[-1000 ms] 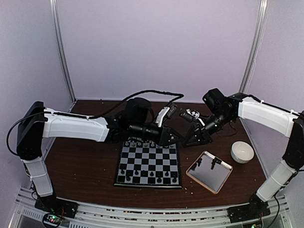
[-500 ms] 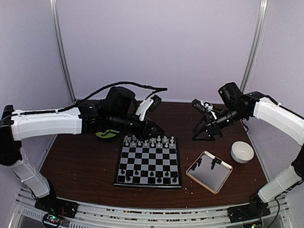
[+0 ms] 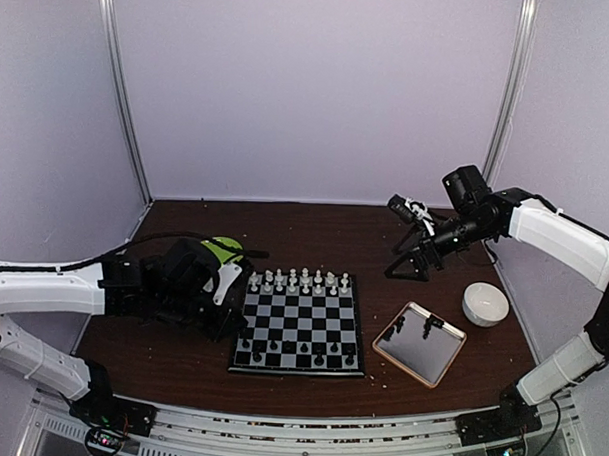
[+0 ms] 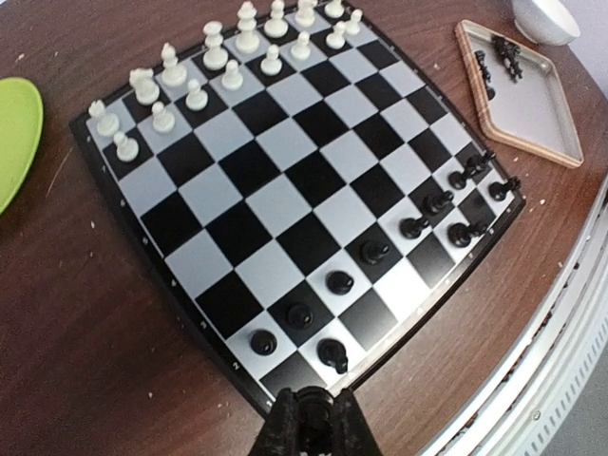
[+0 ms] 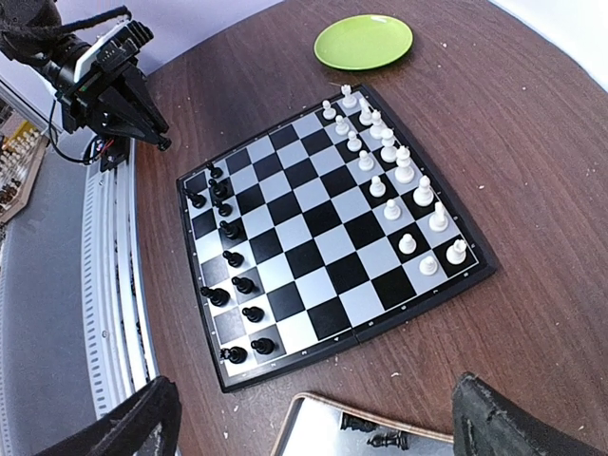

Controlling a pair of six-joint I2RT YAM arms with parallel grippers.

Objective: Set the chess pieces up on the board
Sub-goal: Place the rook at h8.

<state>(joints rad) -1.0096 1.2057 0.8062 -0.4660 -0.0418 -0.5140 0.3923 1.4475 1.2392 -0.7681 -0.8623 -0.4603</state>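
The board (image 3: 299, 323) lies mid-table, with white chess pieces (image 3: 298, 281) on its two far rows and black chess pieces (image 3: 300, 354) on the near rows. My left gripper (image 3: 228, 325) hovers over the board's near left corner (image 4: 249, 378), shut on a black chess piece (image 4: 314, 410). The corner square under it is bare. My right gripper (image 3: 408, 262) hangs high at the back right, open and empty. In its own view the right gripper (image 5: 318, 423) looks down on the board (image 5: 323, 223).
A tan-rimmed tray (image 3: 400, 353) right of the board holds a few black pieces (image 3: 431, 322). A white bowl (image 3: 485, 302) stands beyond it. A green plate (image 3: 222, 247) sits behind my left arm. The table's front rail runs close to the board's near edge.
The left arm swung from behind the board round to its near left corner, still shut. The right gripper opened wide and drew back to the right.
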